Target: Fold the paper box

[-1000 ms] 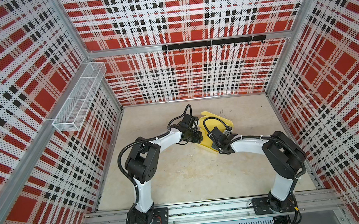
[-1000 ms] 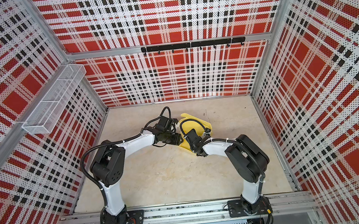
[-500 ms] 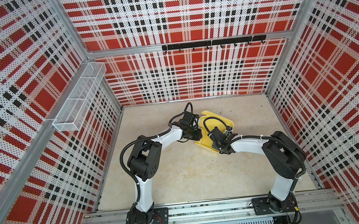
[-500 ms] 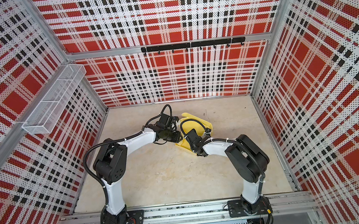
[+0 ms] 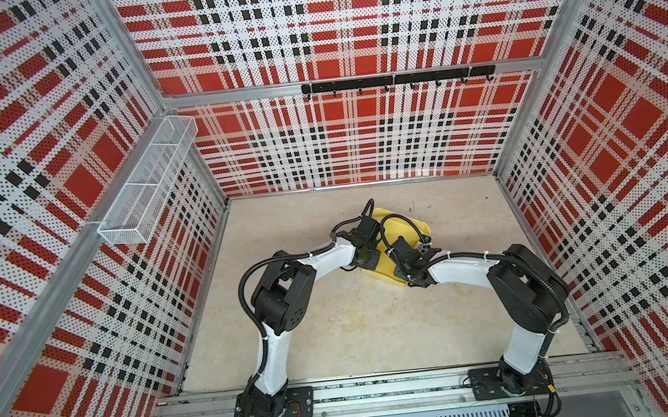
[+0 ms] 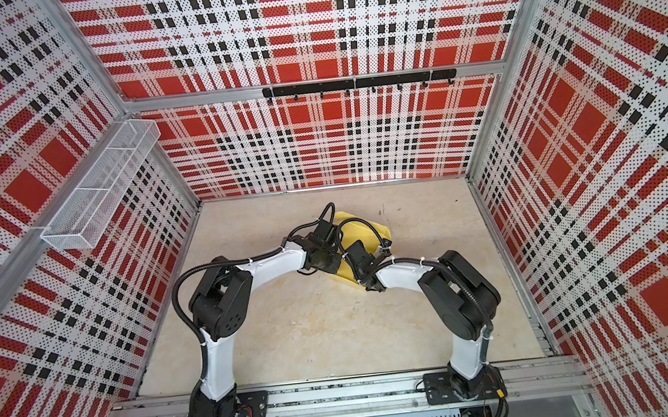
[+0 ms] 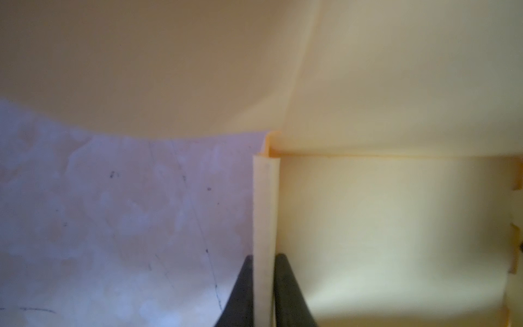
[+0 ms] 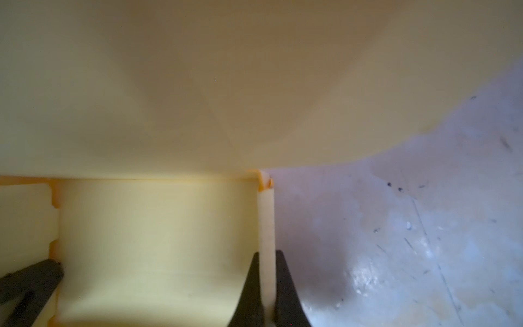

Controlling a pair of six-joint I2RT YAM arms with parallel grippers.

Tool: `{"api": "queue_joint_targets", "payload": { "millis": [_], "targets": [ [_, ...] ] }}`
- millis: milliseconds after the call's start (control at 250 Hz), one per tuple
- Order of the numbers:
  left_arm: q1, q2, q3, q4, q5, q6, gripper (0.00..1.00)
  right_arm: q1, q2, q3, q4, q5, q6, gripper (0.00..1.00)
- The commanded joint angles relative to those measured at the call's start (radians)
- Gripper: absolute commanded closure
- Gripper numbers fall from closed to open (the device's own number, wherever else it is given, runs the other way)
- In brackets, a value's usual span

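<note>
The pale yellow paper box [image 5: 401, 228] [image 6: 361, 225] lies on the floor near the back middle, half hidden by both wrists. My left gripper [image 7: 263, 259] is shut on one upright side wall of the paper box [image 7: 382, 220], a black finger [image 7: 243, 288] on each face of the card. My right gripper [image 8: 266, 254] pinches the opposite upright wall of the paper box [image 8: 158, 226] the same way. In both top views the left gripper [image 5: 372, 256] [image 6: 331, 260] and right gripper [image 5: 403, 267] [image 6: 361, 271] sit close together over the box's near side. A large flap curves up beyond both walls.
A white mesh basket [image 5: 150, 185] hangs on the left wall and a black hook rail [image 5: 397, 80] runs along the back wall. Plaid perforated walls close in three sides. Beige floor [image 5: 356, 324] lies in front of the box.
The left gripper has closed from partly open onto the box's side wall, its arm shifted slightly toward the box. The right gripper and its arm have stayed as they were.
</note>
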Motion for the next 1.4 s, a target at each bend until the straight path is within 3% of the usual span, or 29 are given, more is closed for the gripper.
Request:
{"api": "queue_joint_targets", "payload": {
  "millis": [0,60,340,416,692,1048,1205,1397],
  "targets": [
    [-0.026,0.007,0.022,-0.029,-0.129,0.009,0.94,0.010,0.011,0.033,-0.004,-0.008,0.007,1.00],
    [-0.034,-0.001,0.008,-0.015,-0.140,0.010,1.00,0.015,0.007,0.027,0.007,-0.001,0.009,1.00],
    [-0.030,0.025,0.013,-0.008,-0.150,-0.005,1.00,0.025,-0.036,0.018,0.019,0.006,0.013,0.98],
    [-0.026,0.042,0.040,-0.028,-0.143,-0.003,0.89,0.019,-0.037,0.026,-0.002,0.009,0.008,0.98],
    [-0.014,-0.055,0.017,-0.026,-0.026,0.003,0.67,0.005,-0.004,0.026,-0.009,-0.011,0.011,1.00],
    [0.069,-0.185,-0.071,0.028,0.079,0.010,0.50,0.001,0.007,0.019,0.017,-0.019,0.010,1.00],
    [0.091,-0.209,-0.098,0.049,0.131,0.045,0.46,-0.003,-0.027,0.043,-0.017,-0.024,-0.010,0.72],
    [0.106,-0.240,-0.147,0.088,0.147,0.076,0.42,-0.007,-0.086,0.020,-0.022,-0.038,-0.001,0.55]
  ]
}}
